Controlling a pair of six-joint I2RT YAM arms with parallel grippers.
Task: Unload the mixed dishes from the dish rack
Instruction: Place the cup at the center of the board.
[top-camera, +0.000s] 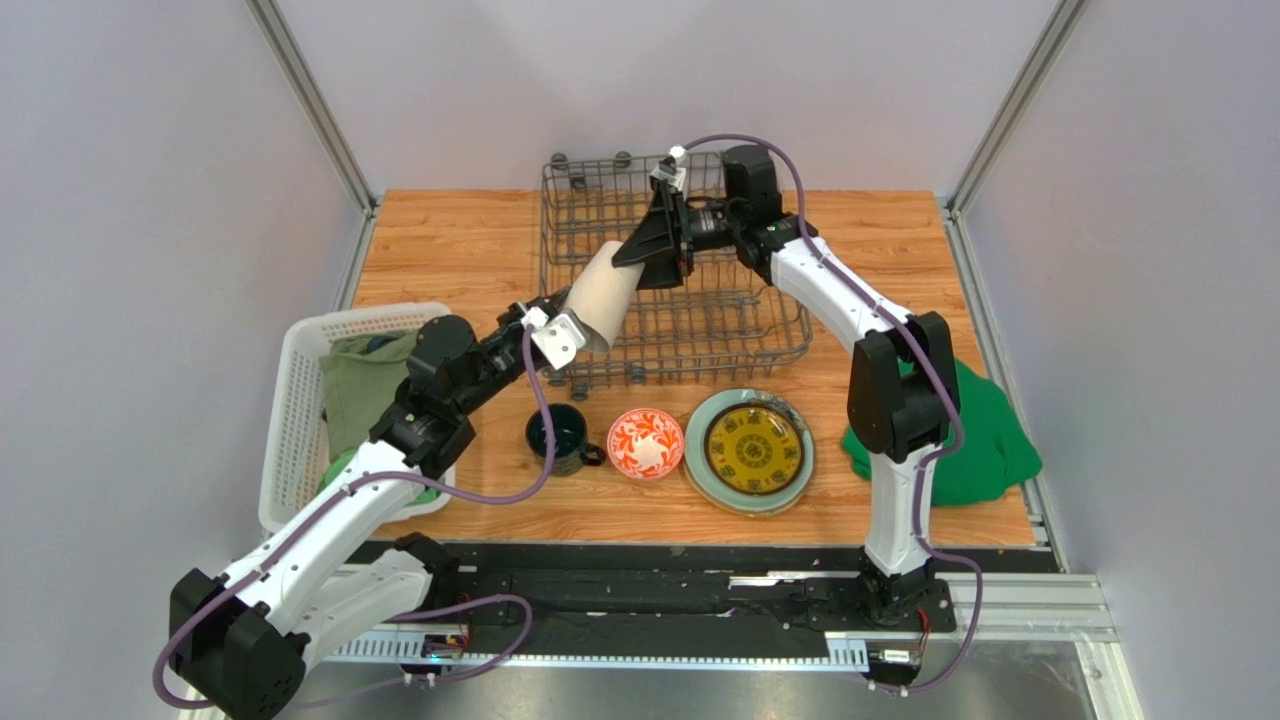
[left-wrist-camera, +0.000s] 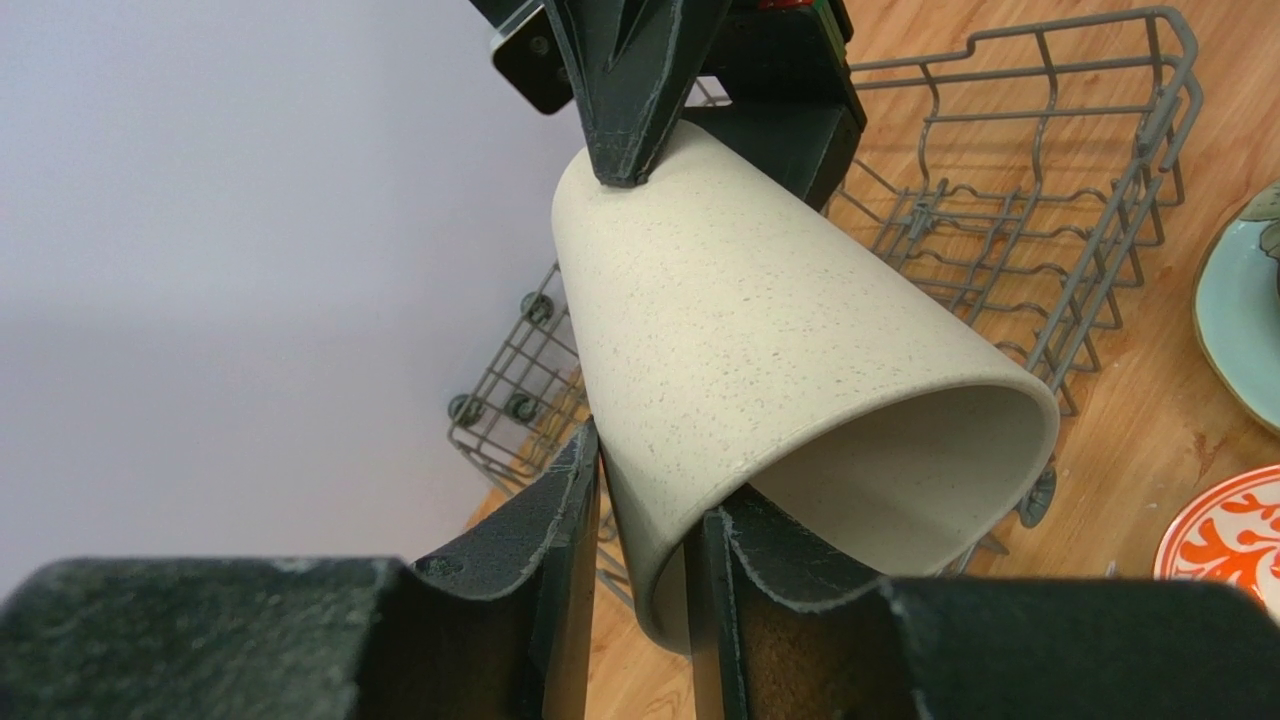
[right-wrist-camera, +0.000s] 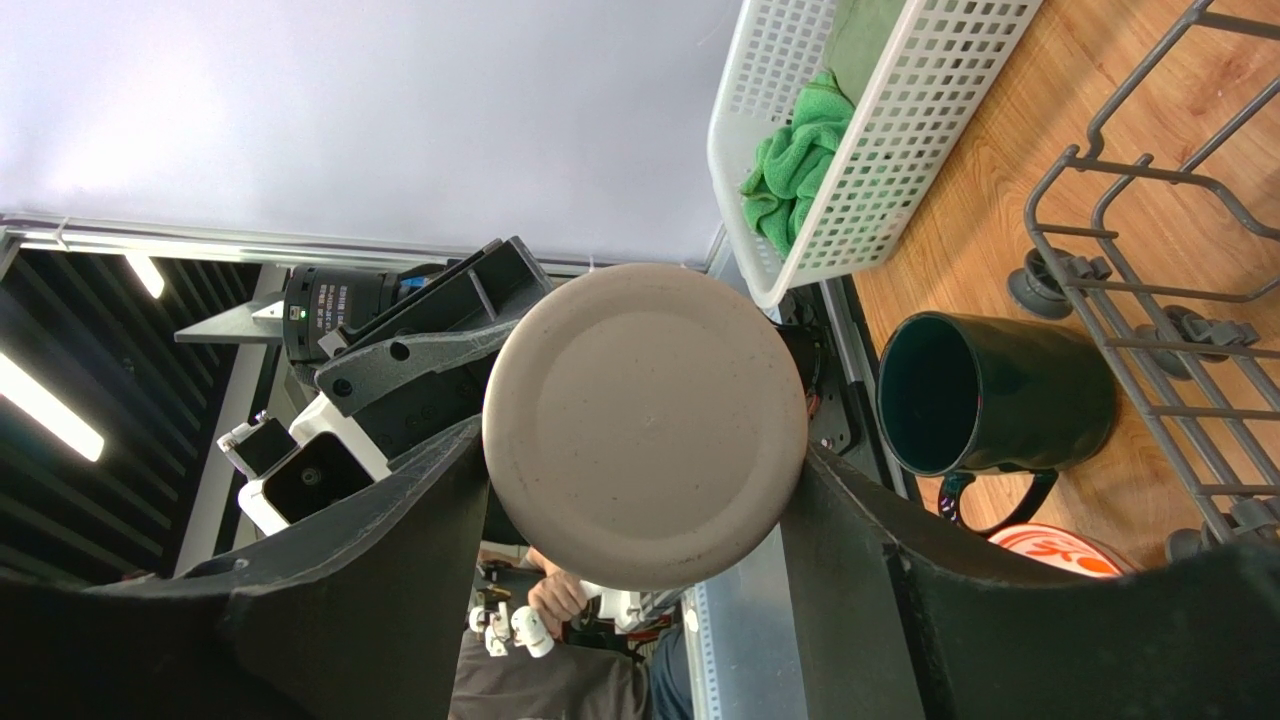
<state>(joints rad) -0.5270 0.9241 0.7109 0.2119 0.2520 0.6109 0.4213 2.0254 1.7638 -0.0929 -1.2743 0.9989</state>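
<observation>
The beige tumbler (top-camera: 606, 296) hangs tilted above the front left corner of the dark grey wire dish rack (top-camera: 721, 323), held by its base. My left gripper (top-camera: 576, 327) is closing on its rim (left-wrist-camera: 751, 315), one finger inside and one outside. My right gripper (top-camera: 661, 255) is shut on its base (right-wrist-camera: 639, 420). The dark teal mug (top-camera: 553, 435), the red-and-white bowl (top-camera: 646, 443) and the yellow patterned plate (top-camera: 751, 447), stacked on the pale green plate (top-camera: 706, 480), stand on the table in front of the rack. No cream plate with a bird shows.
A white slatted basket (top-camera: 301, 435) holding a green cloth (top-camera: 368, 390) stands at the left. Another green cloth (top-camera: 984, 428) lies at the right edge behind my right arm. Grey walls close in the table.
</observation>
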